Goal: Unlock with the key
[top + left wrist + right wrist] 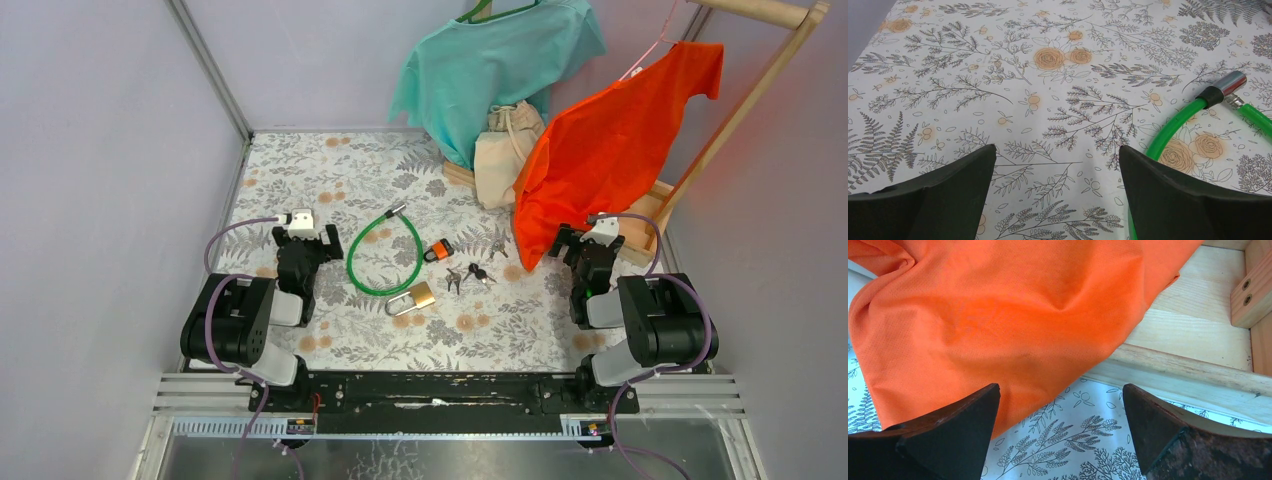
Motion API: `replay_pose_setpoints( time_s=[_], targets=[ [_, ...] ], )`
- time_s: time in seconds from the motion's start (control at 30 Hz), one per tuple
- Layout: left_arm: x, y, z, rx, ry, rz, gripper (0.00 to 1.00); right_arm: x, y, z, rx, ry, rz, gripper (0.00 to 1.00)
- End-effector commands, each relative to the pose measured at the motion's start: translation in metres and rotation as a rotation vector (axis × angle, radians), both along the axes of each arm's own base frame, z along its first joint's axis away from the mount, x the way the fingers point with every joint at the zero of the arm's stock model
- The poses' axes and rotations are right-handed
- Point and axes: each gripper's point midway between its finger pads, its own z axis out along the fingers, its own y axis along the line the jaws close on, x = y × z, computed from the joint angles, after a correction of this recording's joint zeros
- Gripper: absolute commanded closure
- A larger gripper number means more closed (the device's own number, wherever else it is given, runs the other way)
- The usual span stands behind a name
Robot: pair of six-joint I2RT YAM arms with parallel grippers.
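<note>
Mid-table in the top view lie a brass padlock [413, 297], a small orange padlock [437, 250] and a green cable lock [383, 255]. Small keys [472, 275] are scattered just right of the padlocks, with another key [497, 248] further back. My left gripper [305, 238] stands open over the patterned cloth, left of the cable loop; its wrist view shows the green cable [1173, 132] with its metal end [1232, 83] beside the right finger. My right gripper [588, 243] is open and empty at the table's right, not far from the keys.
An orange shirt [1013, 315] hangs right in front of the right gripper, over a wooden rack base [1193, 347]. Behind it are a teal shirt [490, 70] and a beige bag [505, 150]. Grey walls close in both sides.
</note>
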Motion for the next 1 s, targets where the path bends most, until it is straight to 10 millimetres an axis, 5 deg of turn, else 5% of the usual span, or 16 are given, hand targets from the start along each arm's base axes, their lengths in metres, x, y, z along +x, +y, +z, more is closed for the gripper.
replay_pose_setpoints(
  time_s=[0.0,0.3,0.4,0.63,0.73,0.97],
  targets=[
    [0.012,0.004,0.025,-0.007,-0.096,0.024,0.0,0.008,0.0,0.018,-0.007,-0.074,0.004,0.01],
    [0.012,0.004,0.025,-0.007,-0.095,0.023,0.0,0.009,-0.001,0.017,-0.001,-0.068,-0.005,0.01],
    [0.013,0.004,0.025,-0.007,-0.094,0.021,0.0,0.004,-0.016,0.017,0.024,-0.076,-0.09,0.01],
    [0.014,0.015,0.031,-0.037,-0.085,0.083,0.0,0.0,-0.015,0.034,0.006,-0.116,-0.082,0.01],
    [0.022,0.015,0.031,-0.017,0.001,0.075,0.0,0.003,-0.026,0.037,0.029,0.026,-0.174,0.01],
    [0.036,0.014,0.038,0.062,0.255,0.024,0.0,-0.003,0.005,0.058,0.201,0.116,-0.079,0.01]
  ],
)
